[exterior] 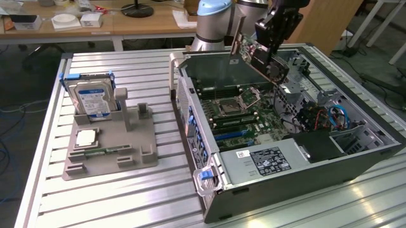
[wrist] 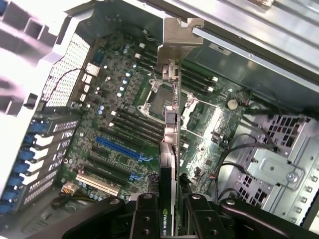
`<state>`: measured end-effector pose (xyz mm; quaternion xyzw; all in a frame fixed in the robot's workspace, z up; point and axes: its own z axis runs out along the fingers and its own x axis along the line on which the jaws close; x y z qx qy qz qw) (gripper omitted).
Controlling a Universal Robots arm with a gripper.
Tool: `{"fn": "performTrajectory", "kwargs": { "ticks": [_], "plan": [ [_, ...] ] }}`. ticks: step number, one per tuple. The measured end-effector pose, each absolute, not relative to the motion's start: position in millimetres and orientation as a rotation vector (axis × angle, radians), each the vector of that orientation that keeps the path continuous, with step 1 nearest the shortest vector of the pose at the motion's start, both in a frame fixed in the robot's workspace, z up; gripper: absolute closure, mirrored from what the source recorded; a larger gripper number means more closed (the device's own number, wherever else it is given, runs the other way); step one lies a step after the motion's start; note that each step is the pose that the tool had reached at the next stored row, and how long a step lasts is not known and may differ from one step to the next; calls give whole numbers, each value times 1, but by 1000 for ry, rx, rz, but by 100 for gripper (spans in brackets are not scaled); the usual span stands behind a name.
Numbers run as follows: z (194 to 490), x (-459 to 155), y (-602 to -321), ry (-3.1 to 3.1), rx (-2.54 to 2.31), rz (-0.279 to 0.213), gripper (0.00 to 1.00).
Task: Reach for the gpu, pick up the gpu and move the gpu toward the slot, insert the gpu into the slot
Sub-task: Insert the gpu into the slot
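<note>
A slatted metal table (exterior: pixel 127 199), seen from the exterior view. Toward that view's left, a grey holder (exterior: pixel 114 152) stands on the table, with a silver hard drive (exterior: pixel 94 97) upright at its far end, blue-and-white label facing out. To the right of the holder lies an open computer case (exterior: pixel 317 161), with the green motherboard (exterior: pixel 244 111) exposed inside. A long blue slot (exterior: pixel 229 135) runs across the board in the nearer half of the case. Over the far end of the case, my arm (exterior: pixel 212 23) reaches in from the back of the table. My jaws are closed narrow on the graphics card (exterior: pixel 260 59), gripping its upper edge. The card hangs tilted in the air above the board, not yet in a slot. In the wrist view, the graphics card (wrist: pixel 169 164) shows edge-on and very slim between my jaws, its metal bracket (wrist: pixel 177 35) at the far end. It lines up over the processor socket (wrist: pixel 157 97), and the blue slot (wrist: pixel 122 148) lies off to one side, apart from the card.
</note>
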<state>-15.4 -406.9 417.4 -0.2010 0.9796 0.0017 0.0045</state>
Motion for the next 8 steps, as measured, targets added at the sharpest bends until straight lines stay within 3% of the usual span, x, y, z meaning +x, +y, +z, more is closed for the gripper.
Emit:
{"fn": "performTrajectory", "kwargs": {
  "ticks": [8],
  "plan": [
    [417, -15, -407, 3024, -820, 6, 74]
  ]
}}
